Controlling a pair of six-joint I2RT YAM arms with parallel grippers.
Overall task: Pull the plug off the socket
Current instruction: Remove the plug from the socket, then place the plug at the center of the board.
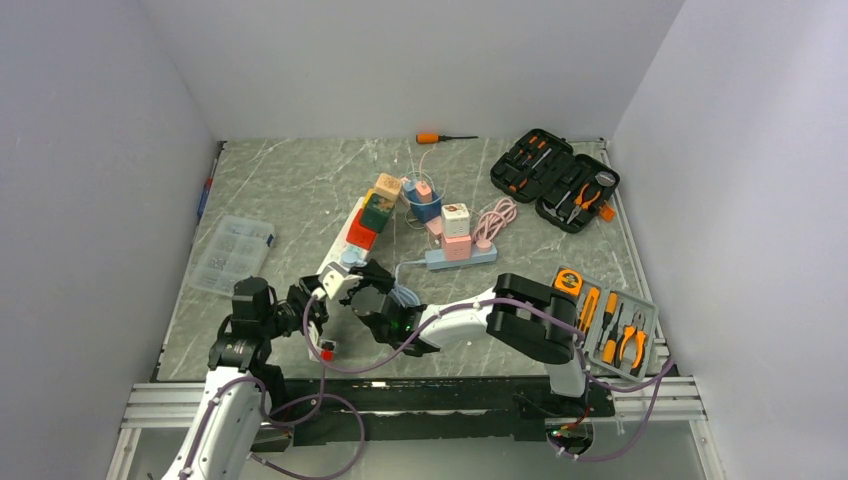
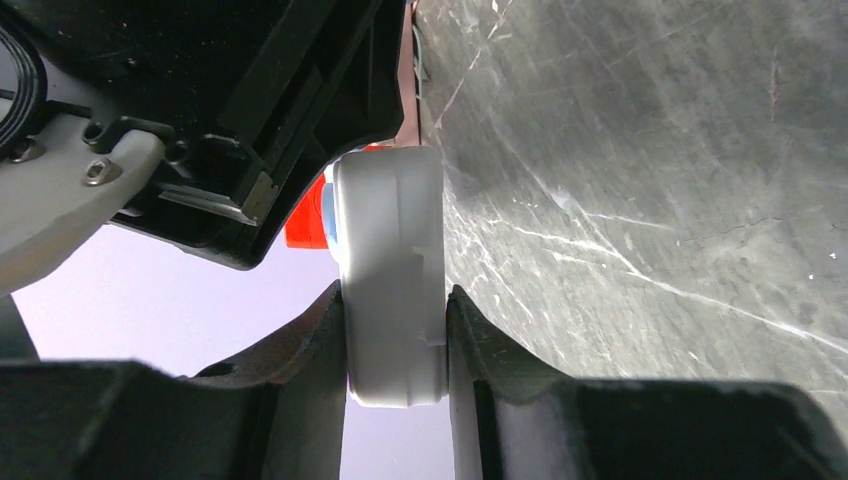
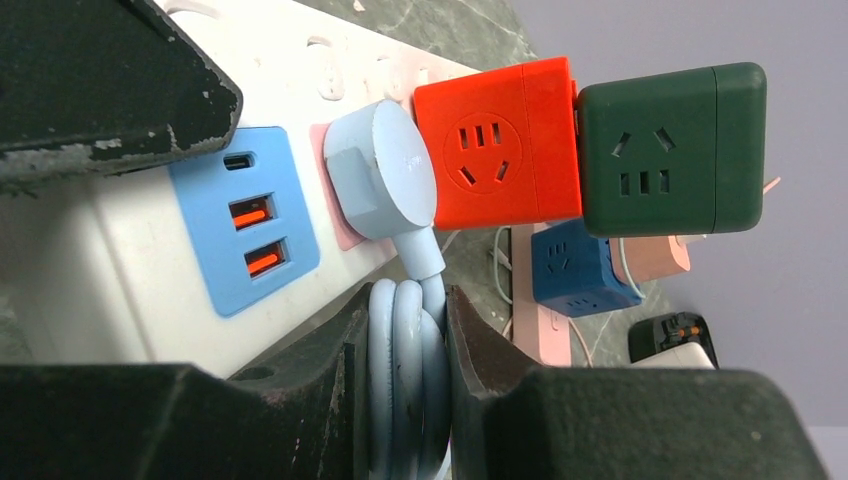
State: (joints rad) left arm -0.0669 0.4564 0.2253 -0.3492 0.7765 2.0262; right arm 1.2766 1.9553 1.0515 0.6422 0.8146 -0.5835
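A: Where is the plug (image 3: 385, 180)?

B: It sits in the pink socket (image 3: 340, 240) at the near end of the strip (image 3: 110, 250), between the blue USB panel (image 3: 245, 225) and the red cube (image 3: 495, 140); that end lies toward the near edge of the bench (image 2: 650, 200), left of the middle.

A: And the pincers?

B: The left pincer (image 2: 395, 300) is clamped on the strip's end, edge-on; the right pincer (image 3: 405, 300) is clamped on the looped cord (image 3: 405, 370) just below the plug, not on the plug body.

A: So how should the pull go?

B: As I judge it, the left one should hold firm so the strip can't lift or slide; the right should draw straight out, square to the socket face, not sideways; a slanted tug would likely bind the plug or drag the red cube along.

A: What could go wrong?

B: The hold is on cord alone, so it may slip or stretch through the grip; a steady pull beats a jerk; if it slips, regrasping the plug head itself seems wiser.
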